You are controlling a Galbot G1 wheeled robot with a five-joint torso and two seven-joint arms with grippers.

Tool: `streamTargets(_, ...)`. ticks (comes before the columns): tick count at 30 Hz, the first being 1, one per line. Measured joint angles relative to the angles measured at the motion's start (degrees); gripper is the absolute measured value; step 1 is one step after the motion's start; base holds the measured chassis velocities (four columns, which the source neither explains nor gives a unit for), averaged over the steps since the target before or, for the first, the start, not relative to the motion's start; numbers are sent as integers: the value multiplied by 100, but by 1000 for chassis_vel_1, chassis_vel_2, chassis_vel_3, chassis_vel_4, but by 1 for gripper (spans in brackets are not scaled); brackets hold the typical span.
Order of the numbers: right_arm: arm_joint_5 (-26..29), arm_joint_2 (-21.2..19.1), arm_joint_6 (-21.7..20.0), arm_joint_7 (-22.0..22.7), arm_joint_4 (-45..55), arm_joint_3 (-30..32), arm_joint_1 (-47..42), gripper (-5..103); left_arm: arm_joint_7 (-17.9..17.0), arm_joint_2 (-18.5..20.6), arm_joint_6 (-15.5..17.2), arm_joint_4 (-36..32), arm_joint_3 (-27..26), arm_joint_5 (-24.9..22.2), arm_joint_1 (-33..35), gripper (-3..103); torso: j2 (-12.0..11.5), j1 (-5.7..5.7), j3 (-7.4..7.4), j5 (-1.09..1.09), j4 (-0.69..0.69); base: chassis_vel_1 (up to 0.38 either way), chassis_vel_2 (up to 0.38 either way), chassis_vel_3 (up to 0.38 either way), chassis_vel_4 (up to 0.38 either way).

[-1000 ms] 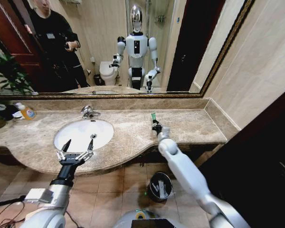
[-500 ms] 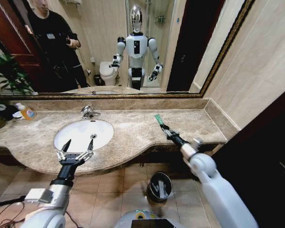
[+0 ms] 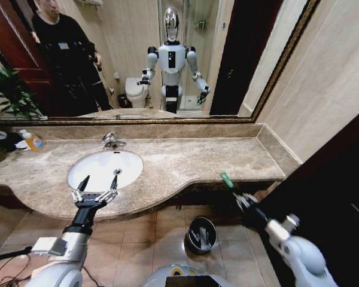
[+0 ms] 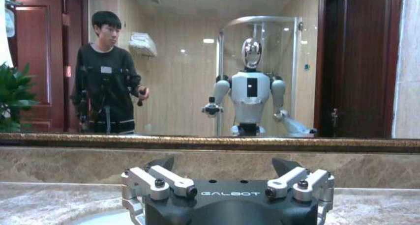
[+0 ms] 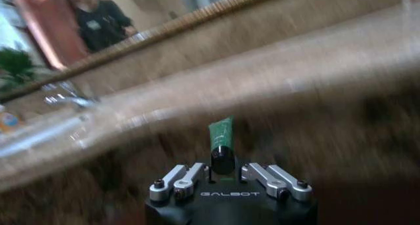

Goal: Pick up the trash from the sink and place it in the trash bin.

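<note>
Ahead of my right gripper (image 3: 238, 195) runs a beige-brown marble counter (image 3: 215, 158) under a wide framed mirror (image 3: 137, 60), with tiled floor (image 3: 167, 230) below and a dark door panel (image 3: 341, 197) on its far side. I have that gripper out past the counter's front edge, over the floor, pinching one small green piece of trash (image 3: 227, 180) by its lower end; in the right wrist view the green tube (image 5: 221, 133) stands straight up between the fingers (image 5: 190, 172), which are pressed in on it. One trash bin (image 3: 201, 234), round and dark with a shiny rim, sits on the tiles below and toward the robot's left of that gripper, apart from it, with a few pale items inside that I cannot make out.

My left gripper (image 3: 97, 184) hangs at the near rim of the one white sink (image 3: 105, 168), fingers spread wide, holding nothing. Beyond it stands one chrome faucet (image 3: 112, 141) at the basin's back edge. Farther off to its left, by the wall, I count one small orange bottle (image 3: 33, 141) and one green plant (image 3: 12, 98).

The counter's overhanging edge lies between the right gripper and the sink.
</note>
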Motion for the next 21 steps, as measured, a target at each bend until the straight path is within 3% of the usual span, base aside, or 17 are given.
streamTargets(6,-507,318,221,-95,-807,-236,267,20,0,0,0,0,0,0,0,100,-1,0,0,-1,2,0,0,0,0)
streamTargets(12,-1465,641,654,108,-2009,-721,789,20,0,0,0,0,0,0,0,100,-1,1,0,0,2,0,0,0,0)
streamTargets(14,-1643,748,835,660,-2478,-1026,1023,20,0,0,0,0,-1,0,0,100,-1,1,0,-1,2,0,0,0,0)
streamTargets(17,-1795,833,956,980,-2778,-1115,1207,20,0,0,0,0,0,0,0,100,-1,1,0,-1,2,0,0,0,0)
streamTargets(21,-2482,1088,1378,1614,-3608,-1183,1678,20,0,0,0,0,0,0,0,100,-1,1,1,-1,2,0,0,0,0)
